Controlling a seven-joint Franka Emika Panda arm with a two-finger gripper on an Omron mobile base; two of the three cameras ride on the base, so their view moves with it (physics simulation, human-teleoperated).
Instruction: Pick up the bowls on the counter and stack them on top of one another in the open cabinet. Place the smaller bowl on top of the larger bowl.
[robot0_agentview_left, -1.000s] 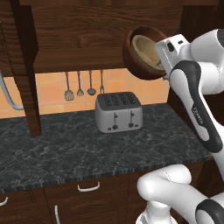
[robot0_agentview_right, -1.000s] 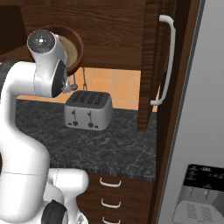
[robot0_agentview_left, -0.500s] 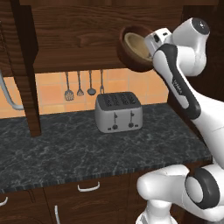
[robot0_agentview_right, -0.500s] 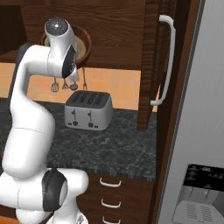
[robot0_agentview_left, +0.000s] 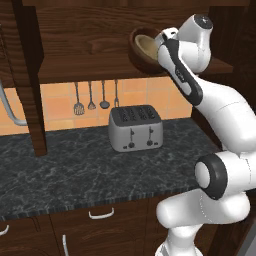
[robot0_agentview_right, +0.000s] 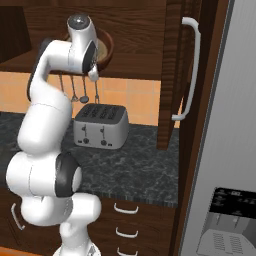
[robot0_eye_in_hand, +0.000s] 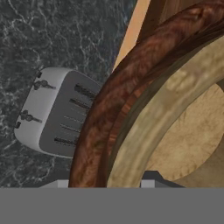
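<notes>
The larger bowl (robot0_agentview_left: 139, 52), dark reddish-brown and glossy, hangs tilted on its side just above the open cabinet's plank shelf (robot0_agentview_left: 85, 72). The smaller bowl (robot0_agentview_left: 148, 45), pale tan, sits nested inside it. My gripper (robot0_agentview_left: 164, 37) is shut on their rims from the right. In the hand view the brown rim (robot0_eye_in_hand: 100, 127) and the tan bowl (robot0_eye_in_hand: 175, 127) both run down between my fingertips, gripper (robot0_eye_in_hand: 105, 183). From the right base view the arm covers most of the larger bowl (robot0_agentview_right: 107, 46), with the tan bowl's inside (robot0_agentview_right: 101, 50) just visible.
A silver toaster (robot0_agentview_left: 136, 127) stands on the dark marbled counter (robot0_agentview_left: 65, 170) under the shelf, with utensils (robot0_agentview_left: 90, 95) hanging on the orange wall behind it. At the right is a cabinet door with a white handle (robot0_agentview_right: 190, 65), then the fridge (robot0_agentview_right: 225, 150).
The arm has carried the nested bowls leftward and deeper toward the cabinet shelf, stretching out further. The toaster and counter have stayed put.
</notes>
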